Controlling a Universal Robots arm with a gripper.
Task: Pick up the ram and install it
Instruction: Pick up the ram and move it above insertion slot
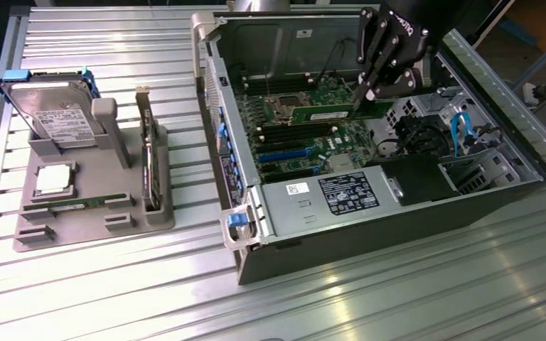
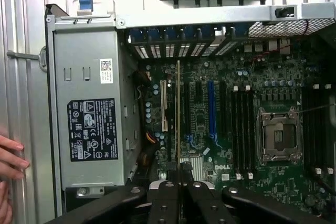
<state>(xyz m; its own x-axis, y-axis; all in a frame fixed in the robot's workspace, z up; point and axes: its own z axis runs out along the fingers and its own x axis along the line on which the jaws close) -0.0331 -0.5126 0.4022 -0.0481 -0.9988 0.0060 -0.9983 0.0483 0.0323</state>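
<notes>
Black gripper (image 2: 178, 174) pinching a long, narrow green ram stick (image 1: 330, 109) inside an open grey metal computer case (image 1: 349, 213).
Both jaws are pressed onto the ram stick around its middle, which sits over the green motherboard (image 1: 301, 138) just beside the silver square processor socket (image 1: 281, 105), in the upper right of the exterior view; I cannot tell if it touches the slots. At the exterior view's left, a second green stick (image 1: 83, 201) lies in a grey plastic tray (image 1: 93, 231) on the ribbed metal tabletop (image 1: 397, 298). A person's hand (image 2: 10, 163) is near the case's outer wall.
</notes>
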